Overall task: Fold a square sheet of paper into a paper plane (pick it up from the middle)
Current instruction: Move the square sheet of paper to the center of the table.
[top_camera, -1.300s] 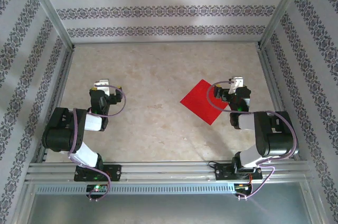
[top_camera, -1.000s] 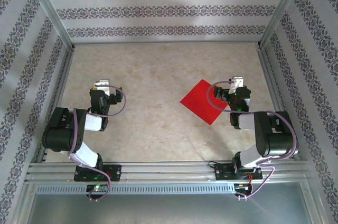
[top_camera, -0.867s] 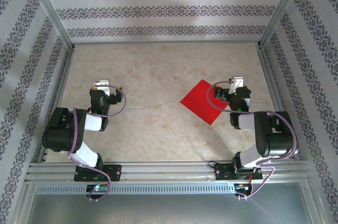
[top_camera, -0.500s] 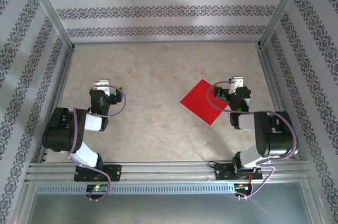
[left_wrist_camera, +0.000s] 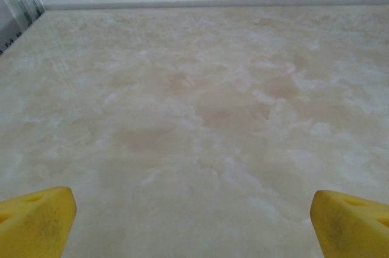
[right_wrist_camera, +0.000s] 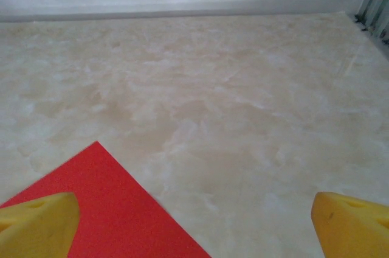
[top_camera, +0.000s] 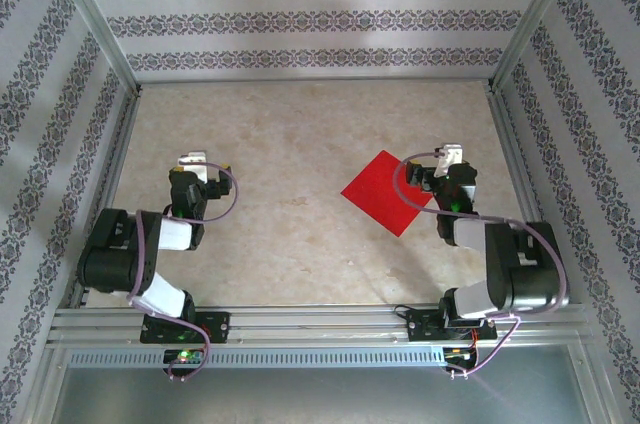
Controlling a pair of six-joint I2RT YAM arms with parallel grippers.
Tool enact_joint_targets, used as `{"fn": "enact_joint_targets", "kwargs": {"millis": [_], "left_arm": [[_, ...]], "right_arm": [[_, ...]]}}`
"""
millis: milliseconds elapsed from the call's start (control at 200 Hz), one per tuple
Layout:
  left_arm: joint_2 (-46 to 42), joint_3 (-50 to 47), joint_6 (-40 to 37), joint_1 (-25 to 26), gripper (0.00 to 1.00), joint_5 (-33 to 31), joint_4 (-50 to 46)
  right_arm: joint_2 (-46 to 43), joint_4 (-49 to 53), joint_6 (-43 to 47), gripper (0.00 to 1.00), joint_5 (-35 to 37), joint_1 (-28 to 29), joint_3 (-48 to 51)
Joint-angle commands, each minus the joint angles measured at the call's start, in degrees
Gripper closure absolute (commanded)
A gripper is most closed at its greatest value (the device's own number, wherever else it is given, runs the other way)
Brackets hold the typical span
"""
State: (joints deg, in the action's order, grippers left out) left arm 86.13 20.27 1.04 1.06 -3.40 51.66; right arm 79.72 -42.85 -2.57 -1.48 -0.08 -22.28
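Two tools: both wide open and empty. The left tool (top_camera: 192, 159) and the right tool (top_camera: 447, 155) each stand with jaws spread and nothing between them.
Sheet: the square sheet of paper (top_camera: 388, 192) lies flat on the surface (top_camera: 290, 134), right of centre, turned diamond-wise, not a fold in it.
Nearer arm: the right one, no contest. Its tool sits just beside the sheet's right-hand corner, while the left tool is well apart, away across the surface.
Which way: from the right tool the red lies to the left and back toward the bases, so the sheet's middle is off to that side, not under the jaws.
Axis: it's a square, so no long side. One diagonal runs roughly away from the bases, the other across.
Top view: the whole diamond and its middle, and how the arms stand to it. The near right corner tucks behind the right wrist.
Right wrist view: one crisp red corner pokes in low left, reaching under the left yellow pad (right_wrist_camera: 36, 218), with the other pad over pale surface.
Left wrist view: yellow pads at the two lower corners, marbled surface between them.
Stage: by my read, right at the start, the pick from the middle not yet begun.
Next move: I'd say the right tool must shift left and back before descending. Paper this thin and flat may slide or crumple.
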Motion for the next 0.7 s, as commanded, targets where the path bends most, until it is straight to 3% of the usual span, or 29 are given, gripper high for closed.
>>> {"fn": "enact_joint_targets", "kwargs": {"millis": [0,130,190,280,365,560,695], "left_arm": [[-10.63,2.86,0.69,-0.05,0.01,-3.21,-11.01],[-18.89,7.53,7.60,-0.02,0.01,-5.03,-22.56],[-21.36,10.30,13.72,-0.01,0.01,-4.60,-29.81],[-23.87,13.28,21.98,-0.01,0.01,-0.84,-39.36],[-25.14,12.04,25.60,-0.01,0.01,4.58,-41.10],[-25.07,10.56,29.38,-0.01,0.01,14.38,-43.96],[-22.13,11.04,30.19,-0.01,0.00,20.33,-42.46]], "right_arm": [[-8.68,10.97,-2.04,0.02,4.85,1.99,-6.25],[-12.65,27.28,-14.51,0.02,4.05,3.04,-15.57],[-12.12,35.06,-20.19,0.02,-0.69,3.28,-19.85],[-10.92,34.86,-29.24,0.02,-5.50,4.31,-20.20],[-8.27,37.29,-36.66,0.02,-10.89,5.25,-21.82],[-0.89,41.86,-44.75,0.02,-11.40,9.23,-22.63],[6.41,42.74,-45.63,0.02,-11.71,11.12,-24.87]]}}
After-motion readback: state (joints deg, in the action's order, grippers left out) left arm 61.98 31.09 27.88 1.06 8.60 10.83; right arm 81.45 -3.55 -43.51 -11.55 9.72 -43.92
